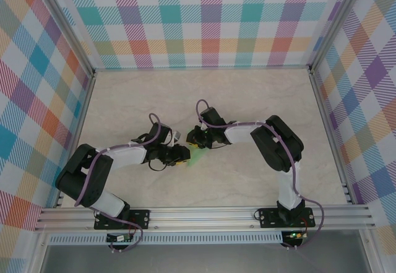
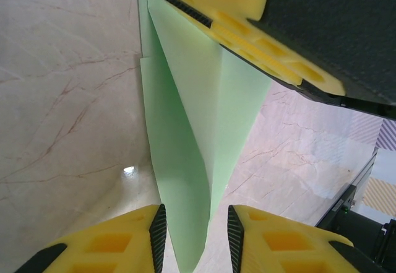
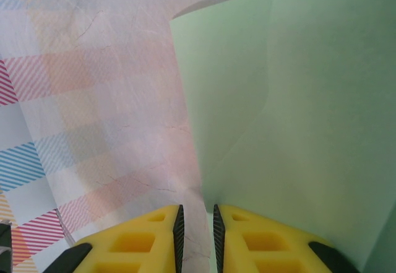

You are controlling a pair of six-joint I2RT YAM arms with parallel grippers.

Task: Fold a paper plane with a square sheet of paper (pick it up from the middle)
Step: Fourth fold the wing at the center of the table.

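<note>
The square sheet of paper (image 1: 197, 157), pale green, lies mid-table between the two grippers. In the left wrist view it is folded into a long narrow shape (image 2: 185, 130) with overlapping layers, tapering to a point between my left gripper's (image 2: 193, 214) yellow fingers. Those jaws stand apart, with table showing beside the paper. My left gripper (image 1: 179, 155) sits just left of the paper. A yellow finger (image 2: 247, 31) of the right gripper rests on the paper's far end. My right gripper (image 3: 196, 214) has a narrow gap showing table, and the paper (image 3: 297, 112) spreads from its right finger. The right gripper (image 1: 197, 140) is above the paper.
The table top (image 1: 247, 99) is pale marbled stone. Plaid walls (image 1: 210, 19) close in the back and both sides. An aluminium rail (image 1: 204, 214) runs along the near edge, carrying both arm bases.
</note>
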